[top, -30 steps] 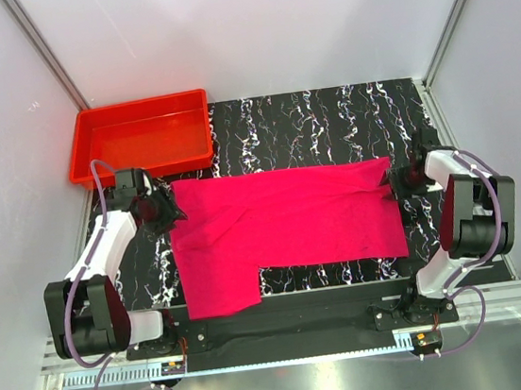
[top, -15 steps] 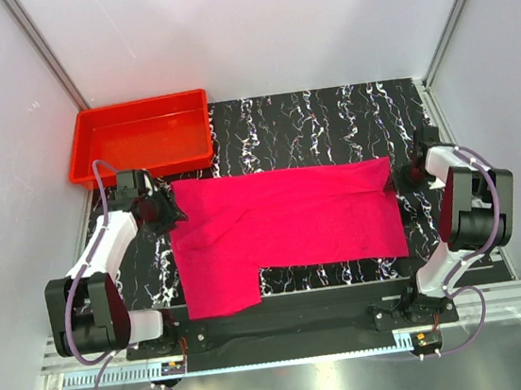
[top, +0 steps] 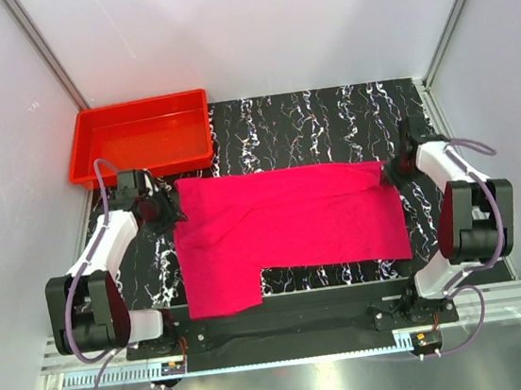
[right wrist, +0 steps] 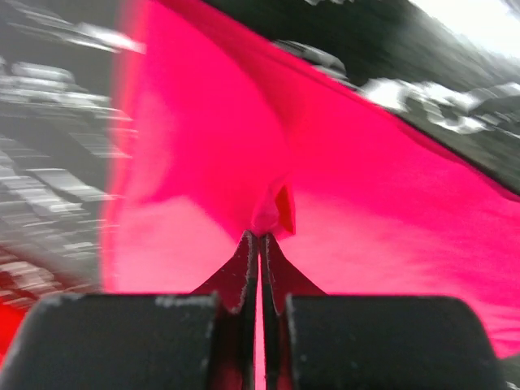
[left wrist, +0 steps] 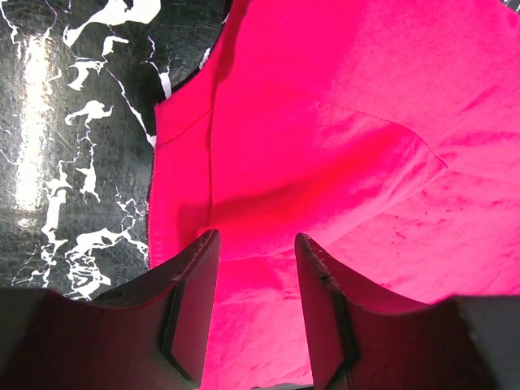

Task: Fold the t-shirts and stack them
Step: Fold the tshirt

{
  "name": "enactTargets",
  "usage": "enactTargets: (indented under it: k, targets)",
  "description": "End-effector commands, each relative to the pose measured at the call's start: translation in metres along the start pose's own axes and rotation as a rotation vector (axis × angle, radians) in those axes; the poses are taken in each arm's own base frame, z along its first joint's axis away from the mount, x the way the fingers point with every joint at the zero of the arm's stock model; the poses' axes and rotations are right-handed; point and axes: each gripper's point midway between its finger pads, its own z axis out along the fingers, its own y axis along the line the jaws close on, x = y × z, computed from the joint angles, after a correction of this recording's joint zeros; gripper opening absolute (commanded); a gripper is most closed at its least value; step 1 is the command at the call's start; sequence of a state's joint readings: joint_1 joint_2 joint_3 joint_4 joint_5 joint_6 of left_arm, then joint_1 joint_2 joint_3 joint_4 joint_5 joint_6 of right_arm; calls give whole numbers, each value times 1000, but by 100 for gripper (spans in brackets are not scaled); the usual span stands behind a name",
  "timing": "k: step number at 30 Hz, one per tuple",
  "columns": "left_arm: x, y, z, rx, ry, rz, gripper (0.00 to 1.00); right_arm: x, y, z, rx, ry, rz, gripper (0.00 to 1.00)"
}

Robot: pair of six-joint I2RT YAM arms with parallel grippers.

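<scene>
Top external: red tray (top: 144,138) behind parted left gripper (top: 169,209); right gripper (top: 391,175) clenched on t-shirt (top: 292,220).

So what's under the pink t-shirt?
The black table with white veins shows all around the pink t-shirt, so the shirt lies on it. Anything else beneath is covered by the cloth and cannot be seen.

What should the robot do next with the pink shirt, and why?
Probably shut the jaws of the left gripper on the shirt. The right gripper is shut on the shirt's far right corner, but the left one's jaws stand apart over the far left corner, with cloth beneath them. Gripping both corners would likely let the arms lift that edge to fold.
</scene>
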State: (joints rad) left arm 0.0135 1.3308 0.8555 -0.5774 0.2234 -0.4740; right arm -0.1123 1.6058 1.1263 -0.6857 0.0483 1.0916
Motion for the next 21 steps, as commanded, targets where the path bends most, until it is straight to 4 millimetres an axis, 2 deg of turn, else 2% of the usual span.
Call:
enactTargets:
  k: [1,4,8,14,16,17,21]
  targets:
    - [-3,1,5,3,-7,19,47,18,-40,27,116,30,-47,0]
    - [-3,0,5,7,-7,22,47,27,-56,37,170,58,-70,0]
    - [-4,-1,4,11,-5,21,47,22,-55,39,168,31,-84,0]
    - [-4,-4,-1,18,-7,34,48,7,-43,38,165,-10,-156,0]
    - [-4,-4,-4,17,-17,61,51,-1,-34,35,154,-28,-196,0]
    - [2,-13,-6,26,-19,104,53,-3,-34,34,158,-33,-220,0]
    - [18,-14,-8,-6,-22,170,53,-17,-30,29,166,-86,-267,2]
